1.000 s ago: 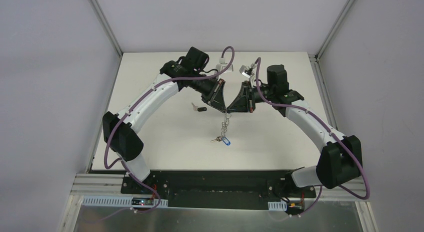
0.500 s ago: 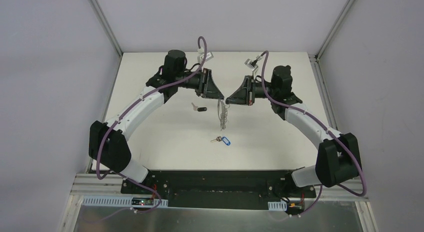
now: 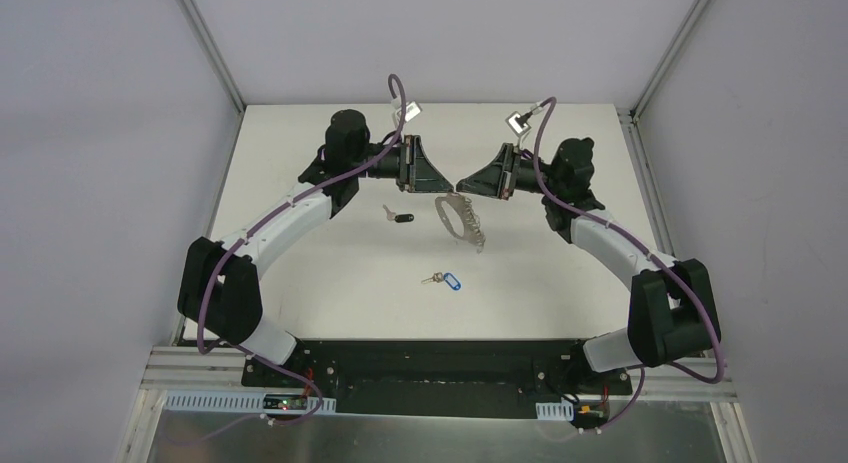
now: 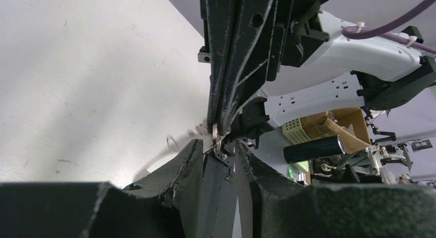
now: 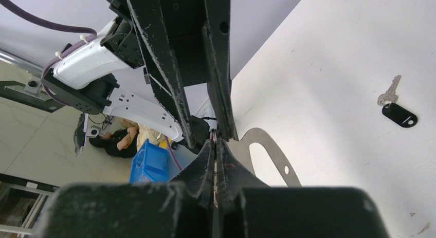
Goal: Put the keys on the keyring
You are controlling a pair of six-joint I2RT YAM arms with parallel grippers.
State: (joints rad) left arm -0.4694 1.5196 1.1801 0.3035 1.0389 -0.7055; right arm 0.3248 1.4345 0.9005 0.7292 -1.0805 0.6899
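Right pincer [image 3: 462, 186] pinches the flat, silvery oval keyring [image 3: 455, 214] aloft.

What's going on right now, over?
Right hand shut on keyring, lifted. Left hand alongside, grip unclear. Both keys, black-headed key and blue-tagged key, on table, unattached.

Two keys [image 3: 402, 217] [image 3: 444, 280], one keyring [image 3: 461, 219], two tools [image 3: 440, 185] [image 3: 462, 183].

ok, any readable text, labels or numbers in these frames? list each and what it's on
None readable in any view.
Blue tag on one key: blank or too small to tell.
Black-headed key: no marking visible.
Keyring: bare metal, no print seen.
Small white tags on the arm cables: too small to read.
Background clutter in the wrist views: blurred, nothing legible.
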